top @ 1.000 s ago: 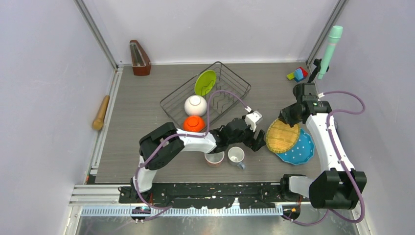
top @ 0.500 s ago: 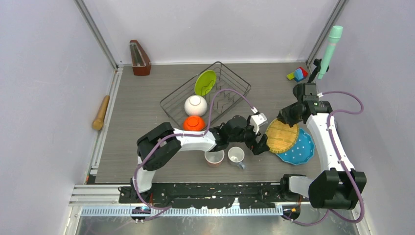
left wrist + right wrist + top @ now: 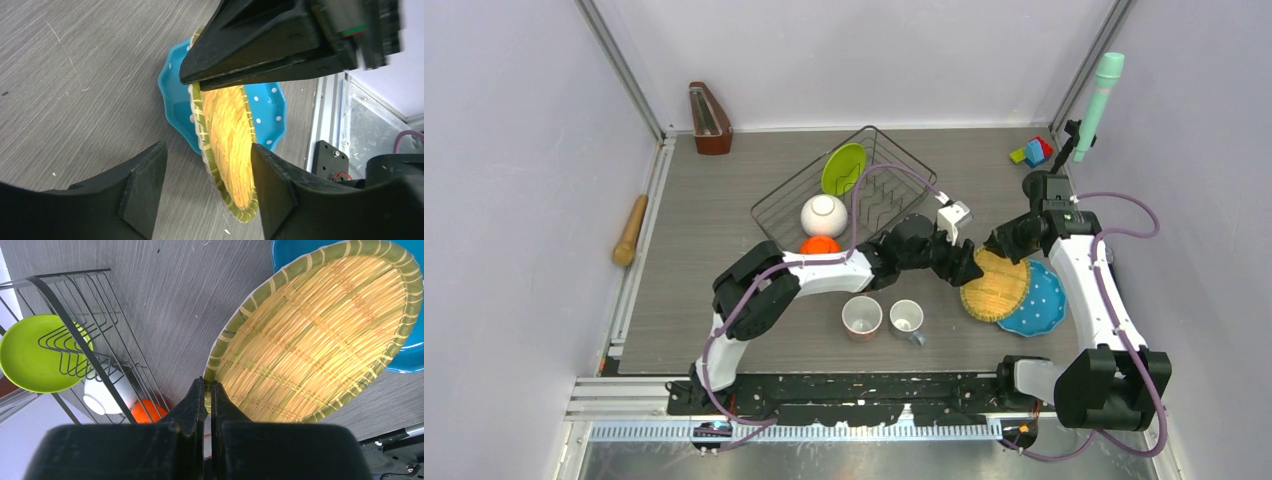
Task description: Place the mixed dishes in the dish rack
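My right gripper is shut on the rim of the yellow woven plate and holds it tilted on edge above the white-dotted blue plate. My left gripper is open, its jaws either side of the yellow plate's lower rim, the right jaw close to it. The dish rack holds the lime-green plate, the white bowl and the orange bowl, which my left arm partly hides. The pink mug and the grey mug stand on the table near the front.
A brown wooden metronome stands at the back left. A wooden rolling pin lies along the left rail. Toy blocks and a green cylinder are at the back right corner.
My left gripper has moved right and away from the mugs, up to the yellow plate, and now straddles its rim. The right gripper has kept hold of the plate and shifted it slightly.
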You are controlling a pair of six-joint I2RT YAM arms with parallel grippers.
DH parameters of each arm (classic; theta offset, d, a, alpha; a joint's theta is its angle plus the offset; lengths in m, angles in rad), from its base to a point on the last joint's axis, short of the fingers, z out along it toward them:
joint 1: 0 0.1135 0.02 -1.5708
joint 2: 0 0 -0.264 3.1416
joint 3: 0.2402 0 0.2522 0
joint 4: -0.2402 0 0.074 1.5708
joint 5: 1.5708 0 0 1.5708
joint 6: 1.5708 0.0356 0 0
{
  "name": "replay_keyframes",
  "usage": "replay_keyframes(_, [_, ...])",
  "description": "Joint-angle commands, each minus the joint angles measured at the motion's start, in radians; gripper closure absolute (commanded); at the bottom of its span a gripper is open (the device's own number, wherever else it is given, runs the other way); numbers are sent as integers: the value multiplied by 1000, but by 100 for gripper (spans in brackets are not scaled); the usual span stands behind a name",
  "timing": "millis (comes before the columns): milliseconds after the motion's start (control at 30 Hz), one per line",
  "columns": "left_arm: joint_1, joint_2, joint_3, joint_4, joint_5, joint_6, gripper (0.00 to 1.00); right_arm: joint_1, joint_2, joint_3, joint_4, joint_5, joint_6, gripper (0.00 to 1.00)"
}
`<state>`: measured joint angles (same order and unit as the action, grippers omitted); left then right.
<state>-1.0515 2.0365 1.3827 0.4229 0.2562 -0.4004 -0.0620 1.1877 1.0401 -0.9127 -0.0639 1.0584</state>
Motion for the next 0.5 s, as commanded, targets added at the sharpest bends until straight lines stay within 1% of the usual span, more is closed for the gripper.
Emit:
replay_keyframes(0, [-3,48,66,-36,-27,-40,43,-1,-43,2,5,-29,29,100])
replay_keyframes(167, [-3,65,101,-74,-25,-48,74,-1,-45,6,6,-26,31,100])
replay_keyframes(233, [-4,63,102,-81,-23,-49,93,-1,-47,7,6,-21,31,100])
replay_keyframes(267, [-3,60,101,-80,-21,-48,100,-1,-49,8,7,-20,27,100])
replay_keyframes(333, [-4,45,96,-76,-22,-49,100,-2,-48,16,6,-14,14,87])
replay_keyframes(367, [-3,36,91,-75,-24,-48,100,-3,-48,29,4,-7,9,70])
replay_keyframes(400, [-4,23,89,-77,-30,-48,100,-4,-49,38,-1,0,-4,59])
replay_keyframes(433, [-2,10,87,-83,-36,-49,100,-5,-51,62,-19,28,-16,42])
replay_keyframes(467, [0,-11,89,-93,-42,-50,100,-5,-53,77,-31,44,-23,36])
